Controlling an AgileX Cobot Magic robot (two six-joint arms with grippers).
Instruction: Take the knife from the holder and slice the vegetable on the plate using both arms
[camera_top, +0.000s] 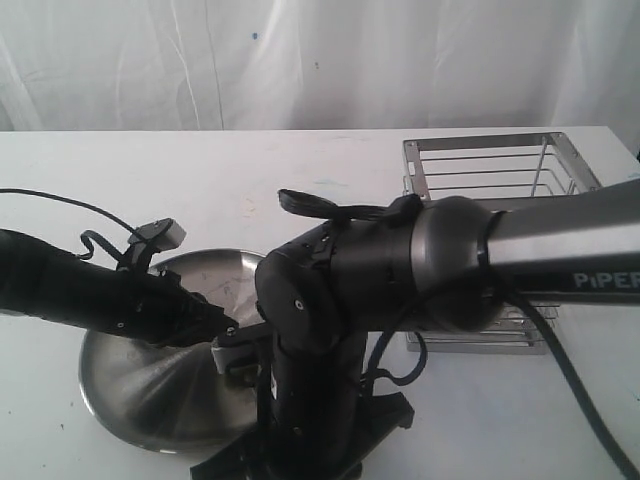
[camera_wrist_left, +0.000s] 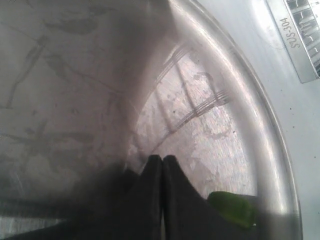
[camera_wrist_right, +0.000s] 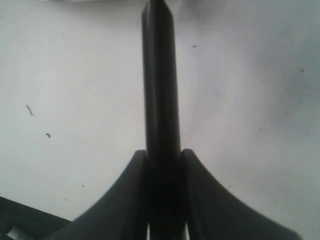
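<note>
The steel plate (camera_top: 130, 395) lies at the front left, and its scuffed surface (camera_wrist_left: 210, 125) fills the left wrist view. My left gripper (camera_wrist_left: 162, 159) is shut low over the plate with nothing between its fingers; in the exterior view its tip (camera_top: 226, 326) is near the plate's right side. The green vegetable (camera_wrist_left: 234, 208) rests on the plate just beside one finger, partly hidden behind it. My right gripper (camera_wrist_right: 163, 156) is shut on the black knife (camera_wrist_right: 160, 80), which points straight out over the white table. The wire holder (camera_top: 500, 170) stands at the back right.
The right arm's bulky black joint (camera_top: 330, 290) and grey PIPER sleeve (camera_top: 570, 245) cross the front of the exterior view, hiding the plate's right edge and part of the holder. A cable (camera_top: 70, 205) trails over the table at left. White curtain behind.
</note>
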